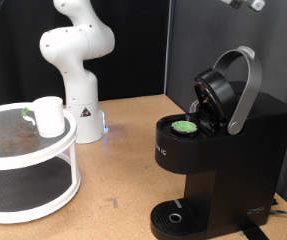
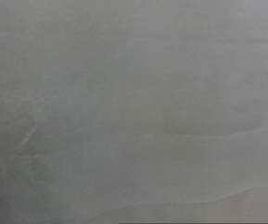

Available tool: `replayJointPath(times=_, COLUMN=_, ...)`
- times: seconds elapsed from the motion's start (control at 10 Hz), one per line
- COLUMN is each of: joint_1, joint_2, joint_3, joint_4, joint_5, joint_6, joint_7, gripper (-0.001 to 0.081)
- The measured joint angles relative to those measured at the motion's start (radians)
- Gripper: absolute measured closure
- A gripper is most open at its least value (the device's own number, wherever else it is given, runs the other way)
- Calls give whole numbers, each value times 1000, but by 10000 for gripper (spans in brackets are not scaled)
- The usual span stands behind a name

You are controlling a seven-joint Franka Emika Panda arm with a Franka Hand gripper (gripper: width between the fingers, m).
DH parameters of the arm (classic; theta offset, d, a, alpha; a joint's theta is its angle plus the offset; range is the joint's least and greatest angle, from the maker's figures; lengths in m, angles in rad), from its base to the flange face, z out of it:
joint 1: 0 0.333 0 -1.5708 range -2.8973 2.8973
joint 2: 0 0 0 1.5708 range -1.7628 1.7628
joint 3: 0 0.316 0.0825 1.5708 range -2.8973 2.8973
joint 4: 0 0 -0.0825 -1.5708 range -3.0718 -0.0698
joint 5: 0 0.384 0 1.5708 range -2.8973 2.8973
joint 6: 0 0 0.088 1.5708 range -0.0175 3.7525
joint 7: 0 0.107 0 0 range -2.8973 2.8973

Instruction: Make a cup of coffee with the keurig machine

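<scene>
The coffee machine [image 1: 218, 140] stands on the worktop [image 1: 123, 160] with its lid raised and a green pod [image 1: 186, 127] seated ready, the cup [image 1: 49, 116] waits on a tiered stand [image 1: 28, 160], and the fingertips just show at the exterior view's top edge.

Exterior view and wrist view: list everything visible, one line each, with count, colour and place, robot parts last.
keurig machine: one, matte black with silver-grey handle, exterior view's right; lid raised.
pod: one, green-topped, in the machine's open chamber.
cup: one, white, on the upper tier of the rack, exterior view's left.
rack: one, white two-tier round shelf with dark mesh, exterior view's left.
table: one, light brown wood, under everything.
robot arm: one, white, behind the rack at the exterior view's top left.
hand: only the fingertips visible, at the exterior view's top edge, right of centre; the wrist view is only a blank grey surface.
</scene>
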Motion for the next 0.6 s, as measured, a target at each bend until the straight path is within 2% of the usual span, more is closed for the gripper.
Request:
replayJointPath(times=0.2, joint_1=6, joint_2=23, joint_3=51, joint_4=37, joint_5=-64, joint_6=7, joint_7=41, gripper=4)
replayJointPath(times=0.6, joint_1=22, joint_2=78, joint_3=143, joint_4=81, joint_5=-100, joint_6=74, joint_7=124, gripper=4)
